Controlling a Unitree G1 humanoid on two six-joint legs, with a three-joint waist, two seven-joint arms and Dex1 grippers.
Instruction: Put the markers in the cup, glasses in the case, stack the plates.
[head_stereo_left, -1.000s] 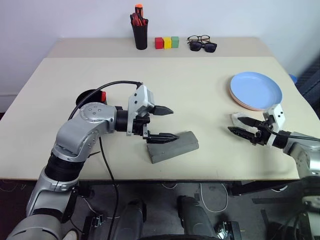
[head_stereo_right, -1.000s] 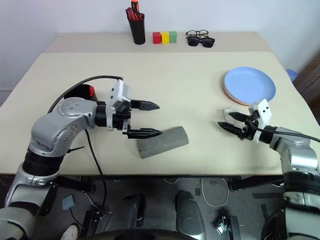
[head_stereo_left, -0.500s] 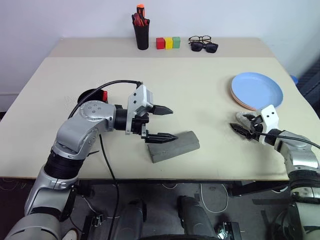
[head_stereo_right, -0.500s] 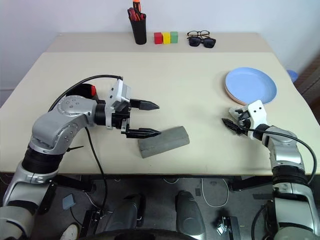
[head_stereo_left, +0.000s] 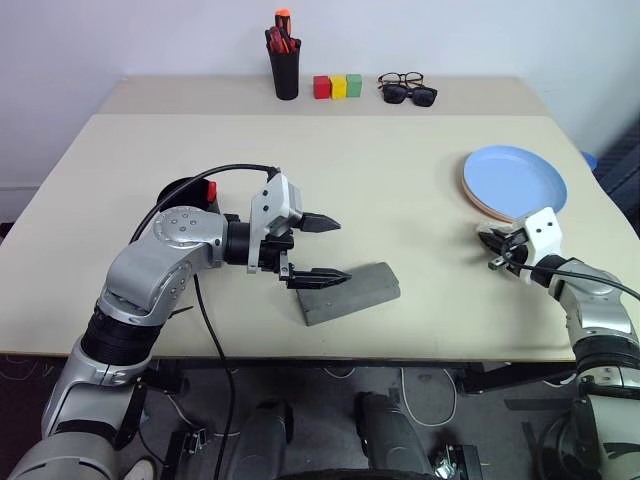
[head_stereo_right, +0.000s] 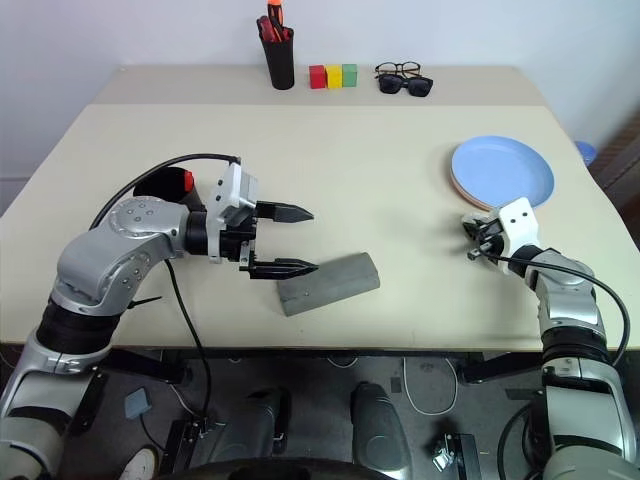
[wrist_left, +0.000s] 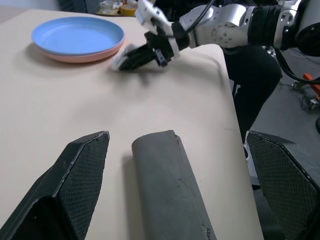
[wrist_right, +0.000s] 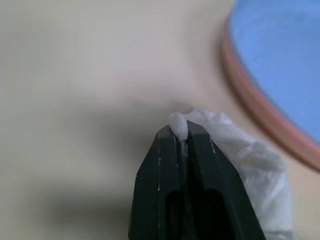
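R gripper (wrist_right: 183, 137): clamped on white crumpled wad (wrist_right: 240, 150), beside plates (head_stereo_left: 515, 182)
L gripper (head_stereo_left: 318, 250): wide apart, over case (head_stereo_left: 350, 292)

Silver-grey arms, black joints, black cables; white wrist housings; black jaws.

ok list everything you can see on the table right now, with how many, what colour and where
table: one, beige.
case: one, grey, closed, near front edge.
plates: two, blue stacked on pink, right side.
crumpled white piece: one, beside the plates.
pen cup: one, black, with red and orange markers, far edge.
blocks: three, red, yellow, green, far edge.
spectacles: one, black, far edge.
sunglasses: one, black, in front of the spectacles.
left gripper: open, by the case.
right gripper: shut on the crumpled white piece.
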